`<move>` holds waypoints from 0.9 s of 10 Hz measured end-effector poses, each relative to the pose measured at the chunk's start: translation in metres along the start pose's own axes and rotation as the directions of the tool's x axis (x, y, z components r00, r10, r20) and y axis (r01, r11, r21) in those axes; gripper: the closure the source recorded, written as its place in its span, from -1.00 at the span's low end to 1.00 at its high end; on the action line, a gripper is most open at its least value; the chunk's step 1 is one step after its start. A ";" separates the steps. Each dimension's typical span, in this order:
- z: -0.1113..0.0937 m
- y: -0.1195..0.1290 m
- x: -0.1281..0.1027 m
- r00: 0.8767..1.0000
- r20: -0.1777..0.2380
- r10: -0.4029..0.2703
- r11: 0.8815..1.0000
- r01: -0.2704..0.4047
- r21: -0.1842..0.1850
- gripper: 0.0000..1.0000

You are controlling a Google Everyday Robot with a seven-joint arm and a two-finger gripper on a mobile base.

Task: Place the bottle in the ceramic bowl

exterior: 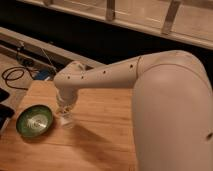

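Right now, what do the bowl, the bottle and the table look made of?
Bowl: likely glazed ceramic, going by the glossy green surface and the pale sheen at its centre. Bottle, held in the tool just right of the bowl: probably plastic, as it is pale and dull, though that is hard to confirm. Table: wood, with a warm brown top and faint plank lines.

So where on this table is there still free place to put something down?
Bare wood lies in front of the ceramic bowl and the bottle, along the near edge of the table, and between the bottle and the bulky arm. Crowded: the narrow gap between bowl and bottle, where the tool hangs close beside the bowl.
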 end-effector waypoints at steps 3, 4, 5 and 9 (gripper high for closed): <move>0.010 0.030 0.000 0.997 -0.010 -0.073 0.993 0.072 -0.090 1.00; 0.012 0.034 0.001 0.996 -0.013 -0.086 0.991 0.084 -0.106 1.00; 0.013 0.039 -0.001 0.995 -0.011 -0.102 0.988 0.100 -0.120 1.00; 0.030 0.072 -0.018 0.987 -0.019 -0.157 0.968 0.150 -0.201 1.00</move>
